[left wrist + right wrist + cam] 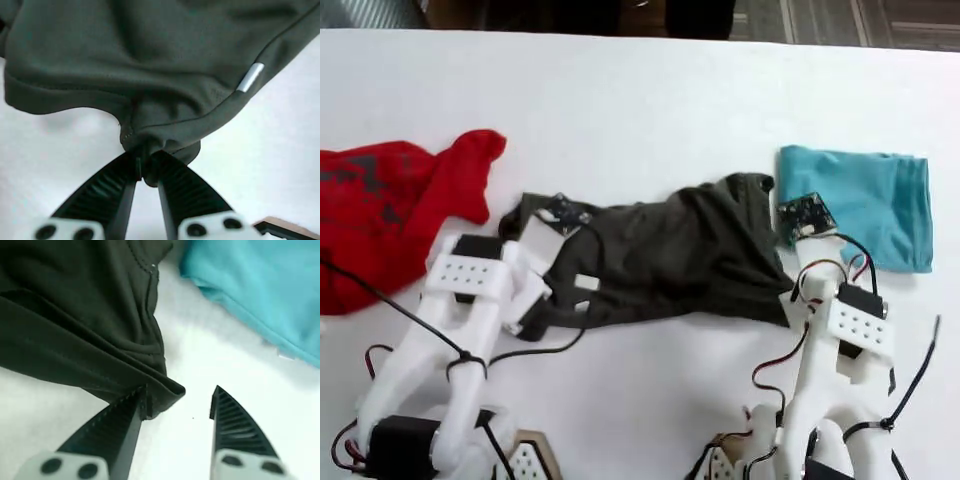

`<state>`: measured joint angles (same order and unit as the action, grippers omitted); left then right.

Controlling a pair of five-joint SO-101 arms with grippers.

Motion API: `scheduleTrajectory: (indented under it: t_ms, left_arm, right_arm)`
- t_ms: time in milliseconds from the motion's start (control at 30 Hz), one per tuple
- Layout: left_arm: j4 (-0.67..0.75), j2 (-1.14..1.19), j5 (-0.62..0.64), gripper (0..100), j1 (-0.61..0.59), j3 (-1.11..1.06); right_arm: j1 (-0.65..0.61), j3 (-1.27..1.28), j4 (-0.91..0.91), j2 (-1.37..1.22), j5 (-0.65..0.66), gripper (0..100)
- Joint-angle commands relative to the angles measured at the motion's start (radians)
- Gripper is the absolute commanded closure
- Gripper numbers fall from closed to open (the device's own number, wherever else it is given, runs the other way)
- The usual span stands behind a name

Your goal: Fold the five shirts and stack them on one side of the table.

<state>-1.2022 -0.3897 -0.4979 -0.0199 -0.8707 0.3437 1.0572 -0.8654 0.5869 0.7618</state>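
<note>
Nearest the arms, the left gripper (145, 170) is pinched on a bunched fold at the hem of the dark shirt (670, 255), at that shirt's left end. The right gripper (181, 402) is at the shirt's right near corner with its jaws spread. One finger (120, 415) touches the hem corner and the other stands over bare table (650, 90) on the side away from the shirt. So the cloth lies against one jaw, not in the middle of the gap. By my reading, the right gripper must shift a little toward the dark shirt before closing, or it will catch only the very edge. The dark shirt's long axis runs across the table from one arm to the other, with its body spreading away from both grippers. Each arm is nearest its own end, and the right arm has the free corner. Just beyond the dark shirt's right end lies the teal shirt (865, 200), already folded flat into a rough rectangle and close to the dark shirt's far right corner. Beyond the dark shirt's left end lies the red shirt (380, 210), crumpled and unfolded, with one sleeve reaching toward the dark shirt. As for labels, a small pale tab (250, 77) sits on the dark shirt's hem seam, with no writing I can make out. The red shirt carries a dark print (365, 175) that may be lettering, but it is too unclear to read.
</note>
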Motion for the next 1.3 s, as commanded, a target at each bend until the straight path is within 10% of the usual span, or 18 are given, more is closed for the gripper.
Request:
scheduleTrajectory:
  t_ms: [0,467,900,1267]
  left_arm:
    - [0.005,-0.018,-0.006,97,0.002,0.051]
    - [0.005,-0.017,-0.006,97,0.0,0.058]
    - [0.084,-0.017,-0.005,97,0.002,-0.065]
    - [0.075,-0.017,-0.006,97,0.002,-0.107]
  right_arm:
    - [0.008,-0.041,-0.031,0.025,0.0,80.7]
    - [-0.005,0.052,0.015,0.027,-0.005,93.3]
    - [0.286,0.025,0.012,0.03,-0.103,97.8]
    - [0.114,0.021,-0.087,0.035,-0.077,89.3]
